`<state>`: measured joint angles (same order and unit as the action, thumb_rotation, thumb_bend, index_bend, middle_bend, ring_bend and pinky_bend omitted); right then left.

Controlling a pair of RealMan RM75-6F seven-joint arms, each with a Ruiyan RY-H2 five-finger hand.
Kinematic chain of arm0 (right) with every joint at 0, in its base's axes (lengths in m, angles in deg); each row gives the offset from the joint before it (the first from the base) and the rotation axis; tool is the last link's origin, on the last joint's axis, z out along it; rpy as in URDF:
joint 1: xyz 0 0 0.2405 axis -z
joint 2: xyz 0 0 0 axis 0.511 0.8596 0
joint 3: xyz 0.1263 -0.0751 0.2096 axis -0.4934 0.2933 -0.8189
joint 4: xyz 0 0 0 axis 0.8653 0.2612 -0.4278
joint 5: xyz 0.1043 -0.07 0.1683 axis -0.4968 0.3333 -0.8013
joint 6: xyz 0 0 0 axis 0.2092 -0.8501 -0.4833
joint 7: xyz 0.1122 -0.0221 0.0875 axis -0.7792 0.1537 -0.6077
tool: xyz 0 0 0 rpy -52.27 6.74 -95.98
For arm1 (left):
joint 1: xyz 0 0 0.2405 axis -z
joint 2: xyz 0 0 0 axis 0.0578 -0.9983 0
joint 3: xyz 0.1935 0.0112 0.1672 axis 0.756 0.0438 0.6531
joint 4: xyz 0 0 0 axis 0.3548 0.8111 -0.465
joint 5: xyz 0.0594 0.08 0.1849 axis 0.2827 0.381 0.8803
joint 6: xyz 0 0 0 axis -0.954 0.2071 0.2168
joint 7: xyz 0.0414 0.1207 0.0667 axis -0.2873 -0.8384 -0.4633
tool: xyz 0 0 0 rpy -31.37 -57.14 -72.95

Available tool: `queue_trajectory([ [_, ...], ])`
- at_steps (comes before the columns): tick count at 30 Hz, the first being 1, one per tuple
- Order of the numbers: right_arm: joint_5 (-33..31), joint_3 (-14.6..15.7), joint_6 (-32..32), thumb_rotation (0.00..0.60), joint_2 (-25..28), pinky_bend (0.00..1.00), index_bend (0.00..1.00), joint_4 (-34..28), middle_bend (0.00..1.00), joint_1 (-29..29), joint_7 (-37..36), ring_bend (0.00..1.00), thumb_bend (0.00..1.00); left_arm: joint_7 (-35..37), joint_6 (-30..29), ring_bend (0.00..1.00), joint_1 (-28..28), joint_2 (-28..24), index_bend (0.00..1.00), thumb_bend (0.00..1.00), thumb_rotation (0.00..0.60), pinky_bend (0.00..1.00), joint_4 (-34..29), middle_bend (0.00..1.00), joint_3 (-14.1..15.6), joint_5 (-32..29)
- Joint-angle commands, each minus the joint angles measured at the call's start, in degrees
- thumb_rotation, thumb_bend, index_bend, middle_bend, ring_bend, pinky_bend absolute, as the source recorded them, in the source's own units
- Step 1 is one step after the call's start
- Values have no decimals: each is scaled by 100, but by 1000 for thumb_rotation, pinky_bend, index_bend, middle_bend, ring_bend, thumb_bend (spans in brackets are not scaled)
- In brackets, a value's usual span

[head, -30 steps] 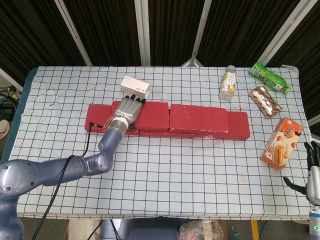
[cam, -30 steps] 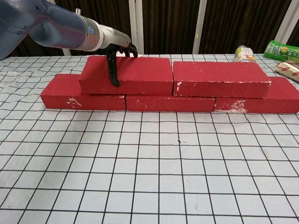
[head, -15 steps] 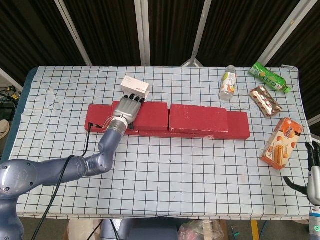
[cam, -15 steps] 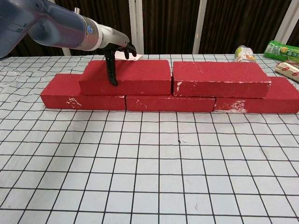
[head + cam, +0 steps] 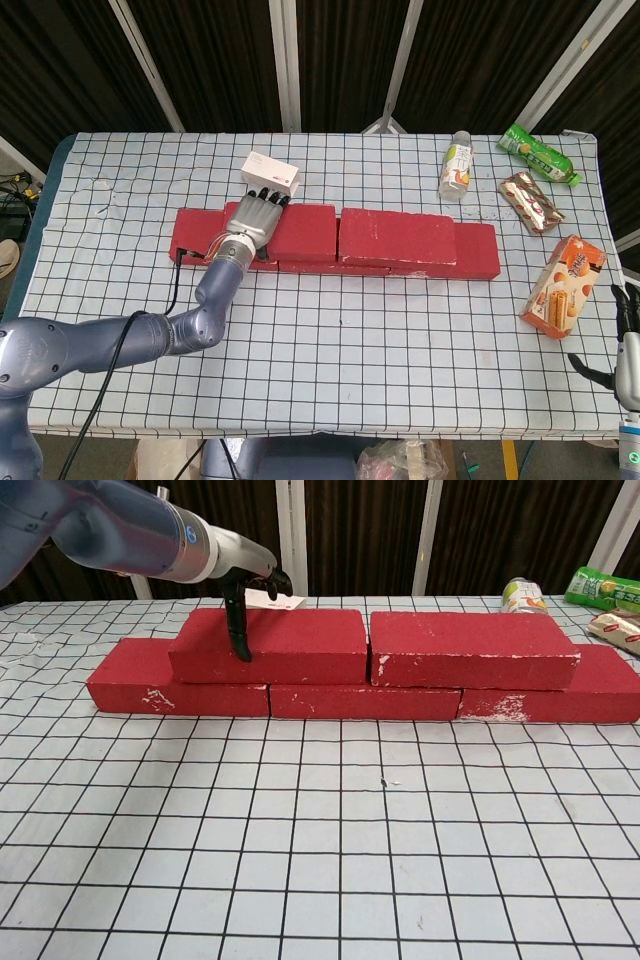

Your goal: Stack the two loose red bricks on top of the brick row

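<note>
White box [image 5: 270,173], bottle [image 5: 456,165], green packet [image 5: 539,154], orange carton [image 5: 563,285] on checked tablecloth [image 5: 380,330].

two red bricks [image 5: 365,640] end-to-end atop brick row [image 5: 365,700]

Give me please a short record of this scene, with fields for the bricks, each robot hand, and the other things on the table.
bottom row: three red bricks end to end on the checked table
upper bricks: left upper brick and right upper brick lie on the row, side by side
left robot hand: hovers open over the left upper brick, thumb down its front face
right robot hand: at the table's right edge, holding nothing
other things: white box, bottle, snack packs
</note>
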<state>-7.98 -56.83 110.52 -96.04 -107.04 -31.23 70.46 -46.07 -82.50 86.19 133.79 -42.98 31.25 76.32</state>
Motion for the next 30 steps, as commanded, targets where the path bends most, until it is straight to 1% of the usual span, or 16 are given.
queue_trajectory([
  [1,18,8,8,600,-1,0,3,-6,6,5,8,0,154,9,-318,9,1,-424,29,0,600,119,-535,41,-110,33],
  [4,33,16,11,600,5,0,2,-10,6,10,10,0,154,110,-570,2,-138,-954,29,0,600,120,-1155,52,-149,103],
  [6,18,10,4,600,5,0,3,-6,7,9,0,0,154,199,-623,3,-290,-1280,43,0,600,125,-1485,67,-99,179],
  [8,-7,4,-18,600,4,0,3,-4,6,2,-3,0,153,361,-671,9,-533,-1602,68,0,600,136,-1757,93,9,400],
  [11,-10,13,-58,600,1,0,2,-5,6,-12,2,0,153,739,-690,22,-981,-1915,116,0,600,151,-1868,149,183,902],
  [13,-8,24,-82,600,0,0,2,-10,6,-21,23,0,153,1002,-641,30,-1216,-2024,152,0,600,161,-1835,176,227,1123],
  [16,6,25,-85,600,-10,0,3,-22,6,-30,35,0,154,1356,-470,50,-1534,-2135,206,0,600,173,-1689,213,299,1426],
  [20,18,28,-70,600,-20,0,3,-25,7,-29,55,0,153,1429,-242,68,-1693,-2172,274,0,600,180,-1529,251,453,1552],
  [23,38,36,-62,600,-20,0,3,-27,6,-25,58,0,153,1377,-109,77,-1713,-2140,274,0,600,184,-1411,264,547,1572],
  [30,60,42,-50,600,-7,0,3,-32,6,-12,25,0,154,1244,-93,77,-1685,-1927,266,0,600,185,-1263,265,638,1545],
])
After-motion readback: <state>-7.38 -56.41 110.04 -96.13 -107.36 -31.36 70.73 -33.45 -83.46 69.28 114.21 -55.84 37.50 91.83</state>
